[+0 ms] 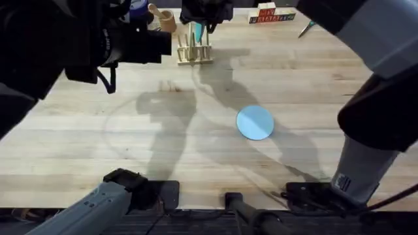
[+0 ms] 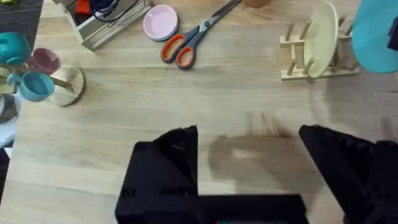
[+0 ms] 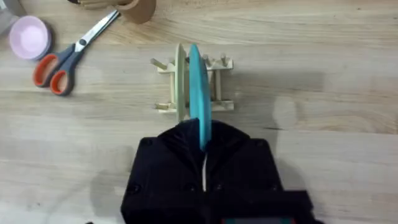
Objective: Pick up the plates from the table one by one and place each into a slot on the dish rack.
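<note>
Right gripper: the black two-finger right gripper (image 3: 203, 163) has its fingers clamped on the upper edge of the round teal plate (image 3: 199, 96), holding it on edge directly over the rack; from overhead it (image 1: 206, 14) sits at the far side of the table.

Teal plate: upright and edge-on in the right wrist view, its lower part lined up among the pegs, just beside a pale cream plate (image 3: 180, 78); whether it already rests on the rack's base cannot be told.

Dish rack: the small light wooden dish rack with thin upright dowel pegs (image 1: 194, 51) stands near the far edge of the large light butcher-block table (image 1: 98, 143); the cream plate (image 2: 322, 39) stands upright in one of its slots.

Pale blue plate: the round, flat light blue plate (image 1: 255, 123) lies on the tabletop right of centre, well apart from the rack.

Left gripper: the black left gripper (image 2: 249, 149) hangs above bare wood with its fingers spread wide and nothing between them.

Surroundings: orange-handled scissors (image 2: 186, 42) and a small pink round dish (image 2: 160, 22) lie left of the rack; a wooden cup with a spoon (image 1: 166, 19) stands just left of it.
</note>
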`<act>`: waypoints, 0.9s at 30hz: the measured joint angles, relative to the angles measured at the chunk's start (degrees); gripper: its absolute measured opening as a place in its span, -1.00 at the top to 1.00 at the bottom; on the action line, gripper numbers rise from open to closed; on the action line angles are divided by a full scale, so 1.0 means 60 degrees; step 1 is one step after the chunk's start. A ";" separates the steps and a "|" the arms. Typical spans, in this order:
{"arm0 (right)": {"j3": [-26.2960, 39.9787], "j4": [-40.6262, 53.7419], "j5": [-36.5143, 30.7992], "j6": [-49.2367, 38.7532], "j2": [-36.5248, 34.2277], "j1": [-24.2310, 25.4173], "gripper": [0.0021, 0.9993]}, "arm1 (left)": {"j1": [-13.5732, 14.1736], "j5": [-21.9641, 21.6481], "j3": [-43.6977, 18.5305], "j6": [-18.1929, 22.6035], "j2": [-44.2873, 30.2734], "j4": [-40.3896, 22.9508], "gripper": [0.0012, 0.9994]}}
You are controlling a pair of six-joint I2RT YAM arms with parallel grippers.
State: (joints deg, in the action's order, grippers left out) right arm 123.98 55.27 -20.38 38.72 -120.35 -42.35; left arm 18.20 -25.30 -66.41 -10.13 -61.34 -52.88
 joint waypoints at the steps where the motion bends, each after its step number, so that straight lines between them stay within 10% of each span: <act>1: 0.0000 -0.0052 -0.0005 0.0016 -0.0039 0.0000 0.94 | 0.0000 0.0000 0.0000 0.0000 0.0000 0.0000 -0.99; 27: 0.0004 -0.0683 -0.0211 0.0040 -0.0693 0.0004 0.94 | 0.0000 0.0003 0.0000 -0.0004 0.0000 -0.0291 -0.99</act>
State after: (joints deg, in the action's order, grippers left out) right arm 124.01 51.17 -21.65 38.96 -124.51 -42.32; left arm 18.20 -25.28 -66.41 -10.15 -61.34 -54.63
